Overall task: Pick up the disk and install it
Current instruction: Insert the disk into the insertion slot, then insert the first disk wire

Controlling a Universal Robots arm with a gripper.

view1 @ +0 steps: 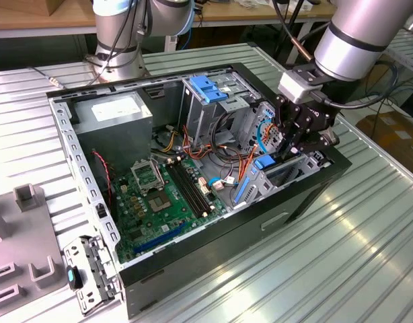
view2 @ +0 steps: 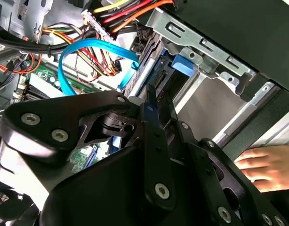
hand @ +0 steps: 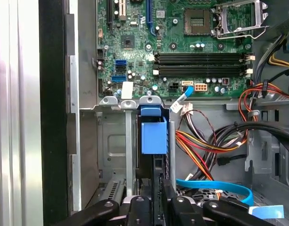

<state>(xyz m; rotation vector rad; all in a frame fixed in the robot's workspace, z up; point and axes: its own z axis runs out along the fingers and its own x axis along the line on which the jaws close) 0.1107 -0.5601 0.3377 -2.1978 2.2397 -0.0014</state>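
Observation:
The disk (view1: 264, 161) stands on edge in a metal drive bay (view1: 277, 176) at the front of the open computer case, on the exterior view's right. Its blue plastic end (hand: 154, 134) sticks up between the bay's guide rails and also shows in the second wrist view as a blue tab (view2: 184, 66). My gripper (view1: 289, 156) reaches down into that bay. Its fingers (view2: 151, 106) are closed to a small gap, and the tips sit at the disk's top edge behind the blue end. In the first wrist view the gripper (hand: 157, 188) lines up with the slot.
The green motherboard (hand: 182, 42) fills the case floor. Orange, yellow and black cables (hand: 215, 141) and a blue data cable (view2: 88, 47) run beside the bay. A tall cage with a blue handle (view1: 208, 91) and a grey power supply (view1: 116, 114) stand at the back. A person's hand (view2: 267, 165) rests outside the case wall.

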